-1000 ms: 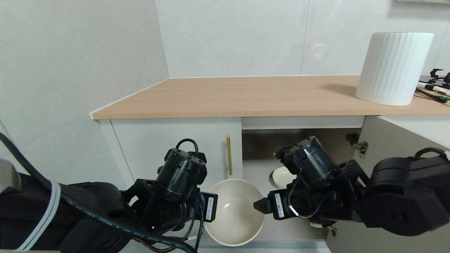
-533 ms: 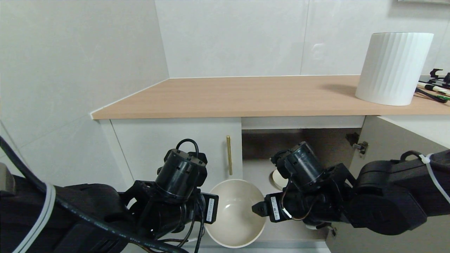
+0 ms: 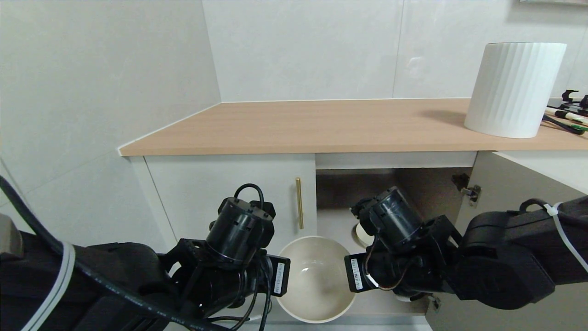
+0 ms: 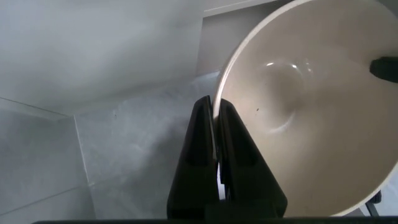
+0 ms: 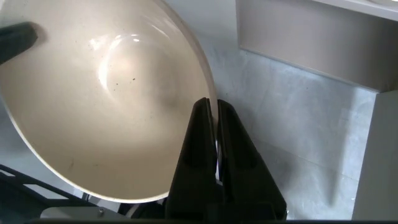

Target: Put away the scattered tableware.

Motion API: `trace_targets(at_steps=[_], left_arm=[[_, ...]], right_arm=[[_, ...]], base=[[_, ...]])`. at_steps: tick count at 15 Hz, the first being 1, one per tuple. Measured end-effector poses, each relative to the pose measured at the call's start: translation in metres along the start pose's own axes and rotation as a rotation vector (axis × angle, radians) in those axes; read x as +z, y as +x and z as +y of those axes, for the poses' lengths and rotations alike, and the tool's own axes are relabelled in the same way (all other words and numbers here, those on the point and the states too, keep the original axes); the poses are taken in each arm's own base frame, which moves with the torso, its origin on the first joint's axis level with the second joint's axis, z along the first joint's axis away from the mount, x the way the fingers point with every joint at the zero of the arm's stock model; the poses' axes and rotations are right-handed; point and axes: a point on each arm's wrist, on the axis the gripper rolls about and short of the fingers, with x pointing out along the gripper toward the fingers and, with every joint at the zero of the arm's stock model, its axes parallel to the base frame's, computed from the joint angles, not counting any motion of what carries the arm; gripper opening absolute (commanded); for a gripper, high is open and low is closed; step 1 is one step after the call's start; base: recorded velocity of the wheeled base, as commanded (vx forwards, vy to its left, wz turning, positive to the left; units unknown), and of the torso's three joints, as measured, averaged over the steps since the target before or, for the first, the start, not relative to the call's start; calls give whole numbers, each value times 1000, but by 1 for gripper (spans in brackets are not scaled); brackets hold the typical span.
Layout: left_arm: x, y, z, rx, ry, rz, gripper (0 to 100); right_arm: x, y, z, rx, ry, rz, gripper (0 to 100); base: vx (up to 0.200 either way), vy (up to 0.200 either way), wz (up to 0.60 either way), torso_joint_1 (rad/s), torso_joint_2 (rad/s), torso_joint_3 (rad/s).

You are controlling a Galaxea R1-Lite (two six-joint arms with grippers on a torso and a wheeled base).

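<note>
Cream in colour, the bowl [image 3: 317, 282] is gripped from two sides. The jaws of the left gripper [image 4: 214, 134] are closed on its rim, one finger inside and one outside, and the jaws of the right gripper [image 5: 214, 134] are closed in the same way on the opposite rim. The bowl hangs between both grippers with its opening upward, above the grey floor tiles [image 4: 124, 143] and just in front of the open cabinet [image 3: 395, 184]. Inside the cabinet, a second pale dish [image 3: 359, 234] lies on the bottom, partly hidden behind the right arm. The left cabinet door [image 3: 220, 184] is closed and has a brass handle [image 3: 299, 202]; the right door [image 3: 505, 193] stands open. Above is the wooden worktop [image 3: 321, 124], which carries a white ribbed container [image 3: 514, 89] and some pens [image 3: 569, 117] near its right end.
</note>
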Motion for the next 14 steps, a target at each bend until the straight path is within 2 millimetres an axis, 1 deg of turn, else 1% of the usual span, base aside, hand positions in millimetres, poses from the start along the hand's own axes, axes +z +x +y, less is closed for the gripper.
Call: trace_targets(at_steps=[6,7,14], left_arm=[[-1,0,1,6,2,5,0],[-1,0,1,6,4,5,100],[-4,-1,2,15,25,9,100]], right_arm=[[-1,0,0,-6,-3,3,0],[-1,0,0,-11,-4,0,0],[-2,2,-1,-26,-6,7,0]], base=[[0,0,0,0,0,0],[0,0,0,0,0,0],[0,0,0,0,0,0]])
